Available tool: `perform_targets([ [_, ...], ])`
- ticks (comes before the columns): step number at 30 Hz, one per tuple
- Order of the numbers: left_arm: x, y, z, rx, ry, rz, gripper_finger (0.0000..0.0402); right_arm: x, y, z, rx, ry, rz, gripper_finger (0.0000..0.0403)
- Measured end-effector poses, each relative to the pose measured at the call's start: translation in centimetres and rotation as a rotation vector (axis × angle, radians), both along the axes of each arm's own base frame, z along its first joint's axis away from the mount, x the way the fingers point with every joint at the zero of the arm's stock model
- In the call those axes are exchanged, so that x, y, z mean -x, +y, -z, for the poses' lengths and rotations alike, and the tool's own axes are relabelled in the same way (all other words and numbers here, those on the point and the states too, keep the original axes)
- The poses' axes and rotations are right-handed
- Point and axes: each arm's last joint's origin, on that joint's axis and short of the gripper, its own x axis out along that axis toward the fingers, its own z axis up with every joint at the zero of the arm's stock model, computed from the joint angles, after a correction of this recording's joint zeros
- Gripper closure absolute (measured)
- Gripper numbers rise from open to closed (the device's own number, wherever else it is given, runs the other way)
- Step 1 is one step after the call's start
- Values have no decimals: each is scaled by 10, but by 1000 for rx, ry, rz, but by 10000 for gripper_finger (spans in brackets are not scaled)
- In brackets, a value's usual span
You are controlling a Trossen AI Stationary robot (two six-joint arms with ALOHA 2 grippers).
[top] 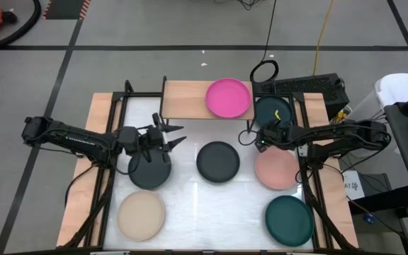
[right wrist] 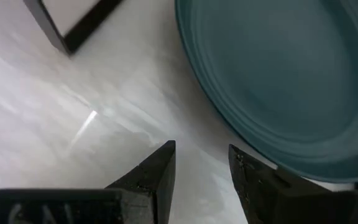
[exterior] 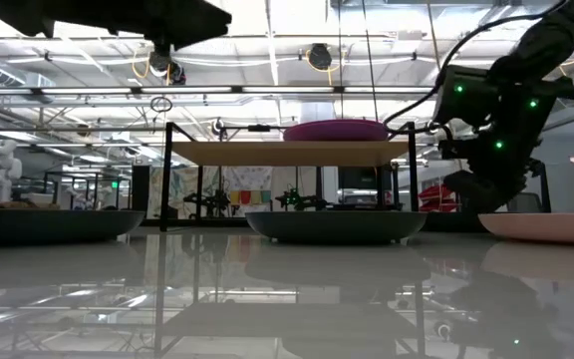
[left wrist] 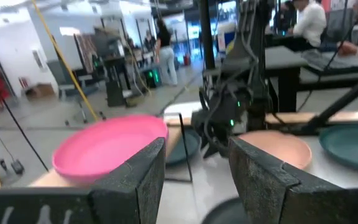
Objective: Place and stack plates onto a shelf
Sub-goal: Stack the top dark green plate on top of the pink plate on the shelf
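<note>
The right gripper [top: 263, 137], fingers spread and empty, hovered at seven o'clock of the round matte dark teal plate [top: 273, 112]; a shallow approach risked shoving it away.

Hot pink plate [top: 228, 98] on the light wooden shelf [top: 185, 99]; two charcoal plates [top: 218, 161], two dark teal [top: 289, 220], one salmon [top: 278, 170], one beige [top: 141, 215]; white tabletop [top: 211, 205].

One plate [top: 228, 98] lies on the shelf [top: 184, 100] — right end; six others [top: 218, 161] lie on the table [top: 190, 205].

Seven plates [top: 228, 98] show, one shelf [top: 183, 99], two arms [top: 69, 134].
</note>
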Motion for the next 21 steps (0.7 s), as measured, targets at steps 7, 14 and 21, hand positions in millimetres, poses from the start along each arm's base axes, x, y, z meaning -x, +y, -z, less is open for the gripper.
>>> perform_targets([
  [7,0,-1,4,20,40,6,220,-6,1,-1,20,-48,-34,273],
  [14,0,-2,8,28,74,9,220,-4,-3,-2,80,57,-127,273],
  [21,0,-2,8,63,66,9,220,1,-11,0,82,90,-99,273],
])
